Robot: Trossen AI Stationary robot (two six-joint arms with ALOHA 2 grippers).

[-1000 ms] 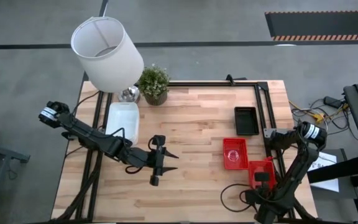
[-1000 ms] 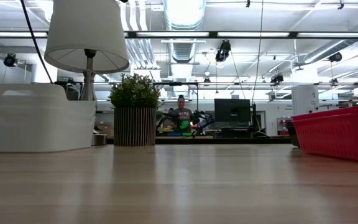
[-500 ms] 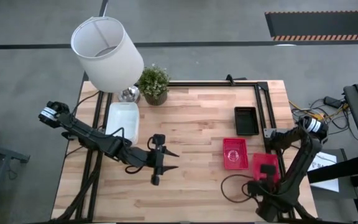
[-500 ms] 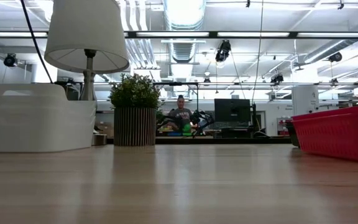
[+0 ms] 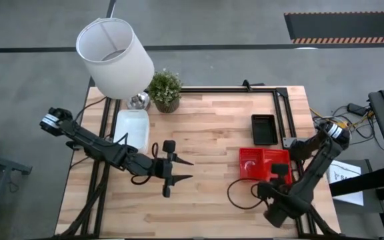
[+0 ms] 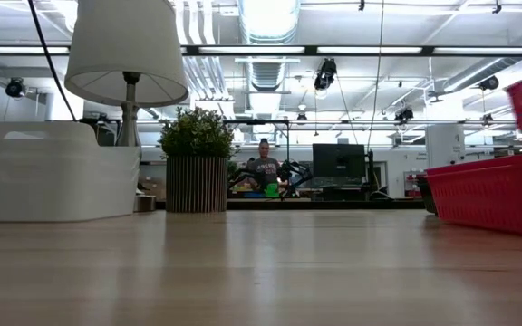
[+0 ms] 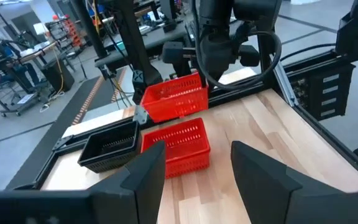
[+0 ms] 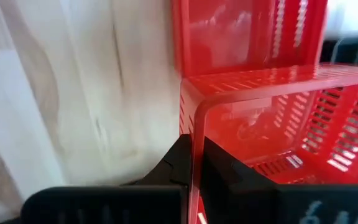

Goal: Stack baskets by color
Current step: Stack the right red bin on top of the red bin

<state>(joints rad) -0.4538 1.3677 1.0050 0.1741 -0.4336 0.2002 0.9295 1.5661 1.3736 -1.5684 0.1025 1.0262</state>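
Observation:
Two red mesh baskets show at the table's right. One red basket (image 5: pixel 251 164) stands on the wood (image 7: pixel 180 146). The other red basket (image 7: pixel 174 98) hangs above and beside it, with my right gripper (image 5: pixel 280 172) shut on it. A black basket (image 5: pixel 263 129) rests on its base farther back, and a white basket (image 5: pixel 131 128) stands at the far left below the lamp. My left gripper (image 5: pixel 189 169) hovers open over the table's middle, pointing toward the red baskets, with nothing between its fingers (image 7: pixel 148 177). My right gripper pinches the upper rim of one end wall (image 8: pixel 192 127) of the red basket, with one finger inside the basket and one outside. The fingers come from above, pointing down. The basket hangs lifted clear of the table, slightly tilted, its open side up (image 7: pixel 169 92).
A white lampshade (image 5: pixel 115 53) and a potted plant (image 5: pixel 165 90) stand at the far left. A black metal frame (image 5: pixel 287 113) runs along the table's right and far edges. A dark cable loop (image 5: pixel 240 197) lies near my right arm. Bare wood stretches across the middle and near side.
My right gripper has risen and gone toward the table's far edge with the red basket. The basket, earlier low at the near right, now hangs clear beside the red basket on the table; its corner has come into the low view's upper right.

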